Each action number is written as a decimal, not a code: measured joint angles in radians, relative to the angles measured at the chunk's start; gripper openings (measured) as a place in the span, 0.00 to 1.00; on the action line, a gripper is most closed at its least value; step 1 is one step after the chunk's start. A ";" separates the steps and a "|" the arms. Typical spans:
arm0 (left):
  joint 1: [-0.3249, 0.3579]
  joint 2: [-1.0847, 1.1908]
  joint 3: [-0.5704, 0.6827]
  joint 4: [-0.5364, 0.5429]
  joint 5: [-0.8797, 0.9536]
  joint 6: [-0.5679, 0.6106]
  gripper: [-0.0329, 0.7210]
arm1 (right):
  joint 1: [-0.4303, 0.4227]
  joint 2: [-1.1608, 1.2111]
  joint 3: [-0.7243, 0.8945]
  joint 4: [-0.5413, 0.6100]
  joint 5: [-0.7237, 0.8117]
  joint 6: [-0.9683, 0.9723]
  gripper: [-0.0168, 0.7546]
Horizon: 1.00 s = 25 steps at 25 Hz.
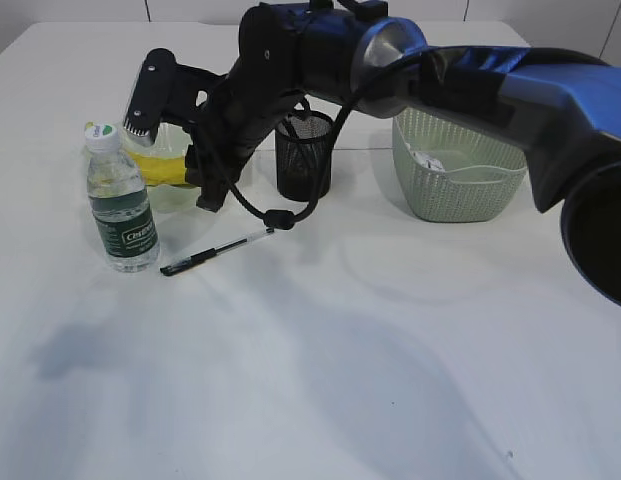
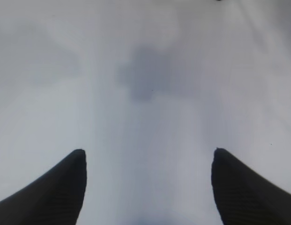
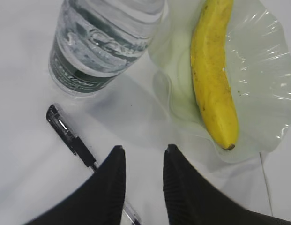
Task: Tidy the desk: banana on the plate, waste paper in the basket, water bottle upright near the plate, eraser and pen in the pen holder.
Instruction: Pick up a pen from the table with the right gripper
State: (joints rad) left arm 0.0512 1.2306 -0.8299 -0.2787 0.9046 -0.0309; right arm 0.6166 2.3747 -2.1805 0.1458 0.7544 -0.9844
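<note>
Pen (image 1: 218,249): flat on desk (image 1: 340,380), right of bottle (image 1: 120,205)
Bottle: upright, beside plate (image 3: 257,70)
Banana (image 3: 212,75): on plate
Paper (image 1: 428,160): in basket (image 1: 458,165)
Right gripper (image 3: 143,152): partly open, empty, above pen
Left gripper (image 2: 149,154): wide open, empty

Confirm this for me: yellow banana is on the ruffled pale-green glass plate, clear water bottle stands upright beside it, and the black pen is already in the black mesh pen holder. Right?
Not quite. The yellow banana is on the ruffled pale-green glass plate and the clear water bottle stands upright beside it, but the black pen lies flat on the white desk, in front of the black mesh pen holder, as the exterior view shows.
</note>
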 joint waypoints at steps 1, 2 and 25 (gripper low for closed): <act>0.000 0.000 0.000 0.000 0.000 0.000 0.83 | 0.000 0.002 0.000 -0.010 -0.007 0.000 0.30; 0.000 0.000 0.000 0.000 -0.002 0.000 0.83 | 0.000 0.004 0.000 -0.021 -0.006 0.000 0.30; 0.000 0.000 0.000 0.000 -0.011 0.000 0.83 | 0.000 0.121 -0.100 -0.026 0.181 0.016 0.34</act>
State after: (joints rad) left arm 0.0512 1.2306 -0.8299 -0.2787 0.8933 -0.0309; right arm 0.6166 2.4958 -2.2804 0.1196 0.9350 -0.9688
